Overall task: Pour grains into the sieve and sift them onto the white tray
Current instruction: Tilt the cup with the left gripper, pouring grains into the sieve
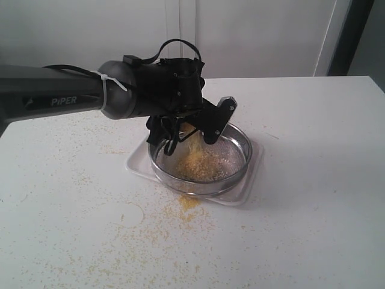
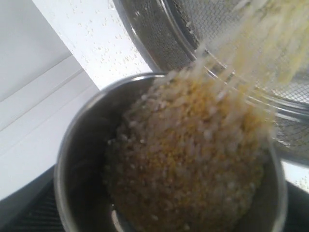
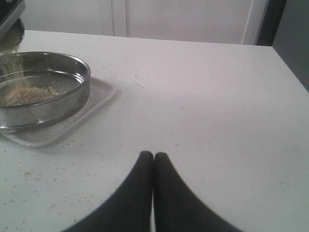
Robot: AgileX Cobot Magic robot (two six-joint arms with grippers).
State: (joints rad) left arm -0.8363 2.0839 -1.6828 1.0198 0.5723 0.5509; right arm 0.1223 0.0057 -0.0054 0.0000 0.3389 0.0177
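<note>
My left gripper [image 1: 191, 127] is shut on a small steel cup [image 2: 79, 145], tipped over the back left of the sieve [image 1: 239, 173]. Grains [image 2: 193, 164], yellow granules mixed with off-white rice-like ones, stream out of the cup into the sieve and form a pile [image 1: 200, 165] on its mesh. The sieve stands on the white tray [image 1: 255, 161]. From the right wrist view, the sieve [image 3: 48, 108], the tray [image 3: 99, 99] and the falling grains [image 3: 9, 72] are off to one side. My right gripper [image 3: 153, 155] is shut and empty, well above the bare table away from the tray.
Yellow granules lie spilled on the white table [image 1: 313, 229], thickest in a patch [image 1: 189, 202] just in front of the tray, with a thin scatter to the left and front. A white wall stands behind the table.
</note>
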